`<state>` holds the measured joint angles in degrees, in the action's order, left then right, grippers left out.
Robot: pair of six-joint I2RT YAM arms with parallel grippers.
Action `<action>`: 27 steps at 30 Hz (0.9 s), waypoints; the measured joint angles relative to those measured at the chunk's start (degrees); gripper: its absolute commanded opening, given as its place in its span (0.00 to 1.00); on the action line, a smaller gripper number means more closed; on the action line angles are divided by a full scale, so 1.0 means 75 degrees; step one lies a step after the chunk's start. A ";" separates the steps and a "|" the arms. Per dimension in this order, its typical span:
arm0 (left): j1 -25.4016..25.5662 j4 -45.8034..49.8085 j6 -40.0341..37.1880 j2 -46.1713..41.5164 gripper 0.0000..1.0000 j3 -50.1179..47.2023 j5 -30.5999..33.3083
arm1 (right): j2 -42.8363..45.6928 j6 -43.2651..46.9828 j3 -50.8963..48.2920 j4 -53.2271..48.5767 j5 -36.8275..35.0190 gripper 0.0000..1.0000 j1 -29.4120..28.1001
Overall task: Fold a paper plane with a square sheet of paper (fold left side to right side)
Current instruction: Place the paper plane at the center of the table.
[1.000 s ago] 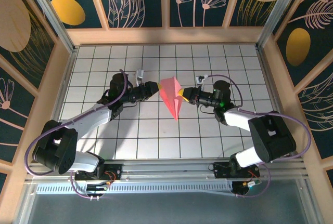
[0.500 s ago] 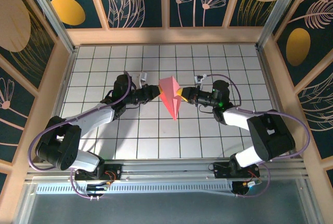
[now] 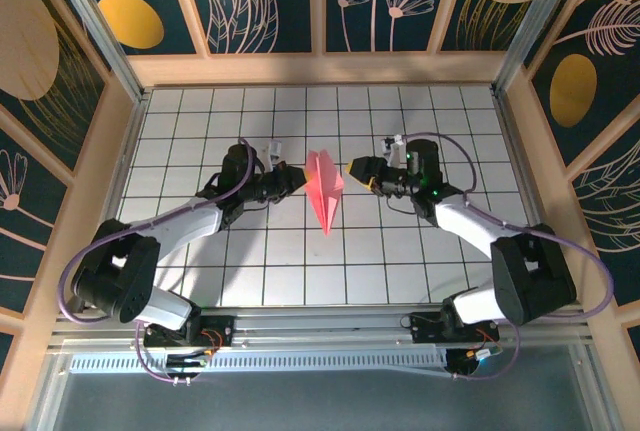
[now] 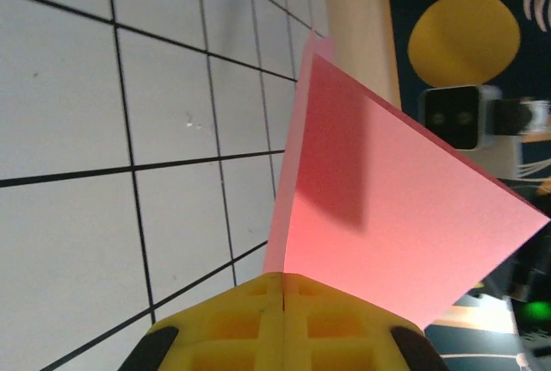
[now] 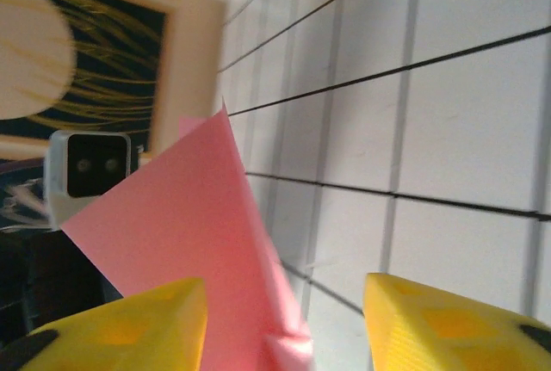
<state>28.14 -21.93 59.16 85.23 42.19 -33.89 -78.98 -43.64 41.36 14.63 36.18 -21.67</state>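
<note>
2 arms reach toward the middle of the white tiled tabletop [image 3: 250,251] in the top view. Between them is the square sheet of paper [image 3: 325,189], salmon-pink and folded into a narrow triangular shape whose point aims at the lower edge of the frame. The left claw [image 3: 298,177] meets the paper's left edge, just left of centre. In the left wrist view its 2 yellow fingers [image 4: 219,324] are pressed together at the bottom of the frame, clamped on the paper, which rises from them as a broad flap toward the upper right, clear of the tiles. The right claw [image 3: 356,167] sits just right of the paper in the top view, apart from it. In the right wrist view its fingers stand wide apart at the lower left and lower right, with the pink paper showing between them. Whether it touches either finger cannot be told.
</note>
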 measured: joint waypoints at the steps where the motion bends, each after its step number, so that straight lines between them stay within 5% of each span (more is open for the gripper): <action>1: 0.0000 -0.0041 0.0058 0.0134 0.00 -0.0006 0.0012 | 0.0076 0.0280 0.0146 -0.0466 -0.0236 0.54 0.0006; 9: 0.0023 -0.0434 0.0557 0.1035 0.00 -0.0163 0.0015 | 0.0731 0.1224 -0.0044 -0.2107 -0.0769 0.57 -0.0082; 27: 0.0221 -0.0711 0.1067 0.1979 0.00 -0.0163 0.0131 | -0.0137 0.1142 -0.0516 -0.1833 -0.0915 0.65 -0.1714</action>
<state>29.80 -27.27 67.16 100.07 40.97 -32.91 -80.01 -35.07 37.50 0.89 29.32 -34.52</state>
